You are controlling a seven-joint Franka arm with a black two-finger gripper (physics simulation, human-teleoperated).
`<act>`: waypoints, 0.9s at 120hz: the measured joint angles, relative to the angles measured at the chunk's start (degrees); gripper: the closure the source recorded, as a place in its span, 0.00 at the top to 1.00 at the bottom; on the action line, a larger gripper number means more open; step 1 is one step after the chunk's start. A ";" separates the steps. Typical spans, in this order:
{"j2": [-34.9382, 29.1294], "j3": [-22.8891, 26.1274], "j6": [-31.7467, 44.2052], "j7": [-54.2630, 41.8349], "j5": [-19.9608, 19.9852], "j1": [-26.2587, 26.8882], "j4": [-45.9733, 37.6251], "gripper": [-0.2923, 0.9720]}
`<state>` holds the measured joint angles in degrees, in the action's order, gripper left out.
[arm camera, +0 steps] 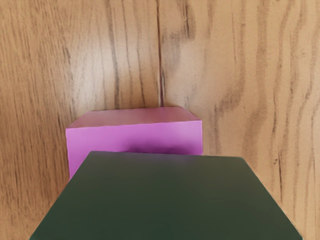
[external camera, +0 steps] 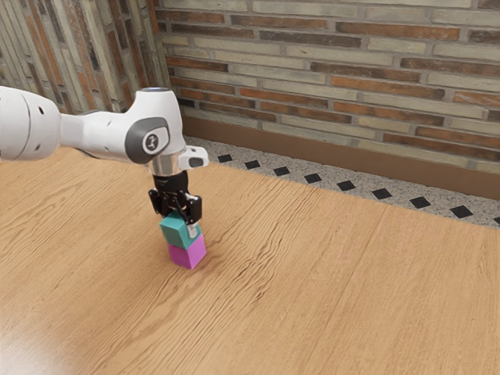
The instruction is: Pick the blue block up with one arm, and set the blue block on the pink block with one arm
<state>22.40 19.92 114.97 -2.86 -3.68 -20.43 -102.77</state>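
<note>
Item: blue block (external camera: 179,231), resting on pink block (external camera: 188,251), offset toward 10 o'clock in the exterior view. My gripper (external camera: 180,215) clasps its upper sides, fingers block-width apart. Desk (external camera: 328,297): wood-grain.

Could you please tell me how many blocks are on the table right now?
2. The blue block sits on top of the pink block, directly under the gripper. I see no others, though one could lie outside the views.

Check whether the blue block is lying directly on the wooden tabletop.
No, the blue block sits stacked on top of the pink block in the exterior view.
</note>
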 joint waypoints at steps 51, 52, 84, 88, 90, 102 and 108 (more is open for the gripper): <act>2.22 -0.92 -2.21 -3.08 -1.37 0.65 1.86 0.66; 2.24 -0.92 -2.23 -3.12 -1.39 0.65 1.87 0.66; 0.01 0.52 -3.79 -4.46 -2.27 0.60 4.63 0.74; -1.24 1.06 -4.27 -4.66 -2.34 0.53 4.93 0.74; -1.97 1.35 -4.55 -4.76 -2.36 0.49 5.02 0.75; -8.21 2.81 -7.20 -6.36 -2.27 0.29 5.18 0.75; -13.06 3.50 -9.50 -7.86 -1.98 0.08 5.14 0.76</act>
<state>9.34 23.42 105.47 -10.72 -5.65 -20.36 -97.63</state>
